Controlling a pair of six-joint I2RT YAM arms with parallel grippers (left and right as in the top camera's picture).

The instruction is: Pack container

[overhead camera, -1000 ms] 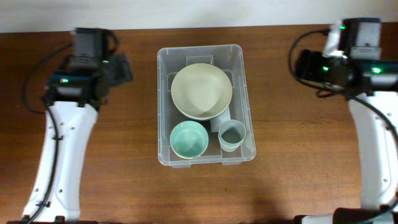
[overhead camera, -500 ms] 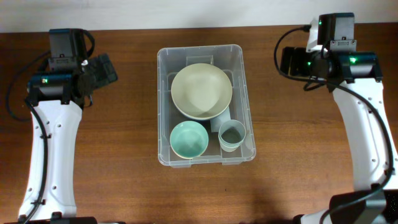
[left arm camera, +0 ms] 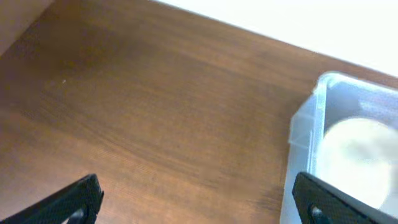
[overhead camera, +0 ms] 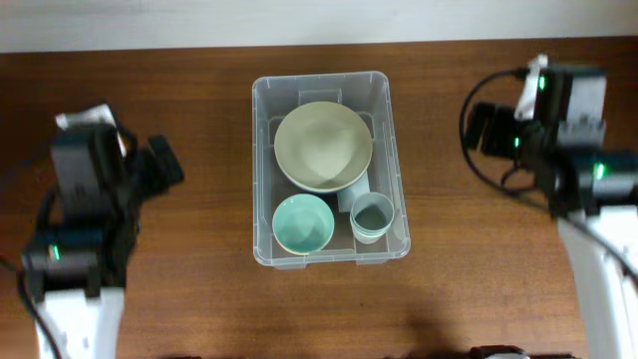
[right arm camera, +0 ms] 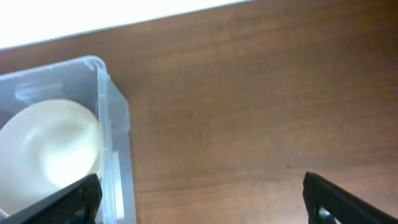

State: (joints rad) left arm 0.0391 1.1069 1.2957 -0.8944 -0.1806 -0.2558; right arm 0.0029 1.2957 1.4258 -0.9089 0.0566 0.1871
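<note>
The clear container [overhead camera: 261,130] stands mid-table. It holds a large cream bowl [overhead camera: 323,146], a small teal bowl [overhead camera: 302,222] and a pale blue cup [overhead camera: 372,216]. My left gripper [overhead camera: 166,165] is open and empty over bare wood, well left of the container. My right gripper [overhead camera: 485,130] is open and empty, right of it. In the left wrist view the open fingers [left arm camera: 199,202] frame bare wood, with the container's corner [left arm camera: 311,118] and the cream bowl [left arm camera: 354,155] at right. In the right wrist view the open fingers [right arm camera: 202,199] frame wood, with the container [right arm camera: 115,112] and cream bowl [right arm camera: 50,143] at left.
The brown wooden table [overhead camera: 199,279] ends at a white strip [overhead camera: 319,20] along the far edge. Both white arms lie along the table's left and right sides.
Both arms have drawn back toward the near edge. The left gripper has dropped down and a little left, the right gripper slightly down. The container and its contents have not moved.
</note>
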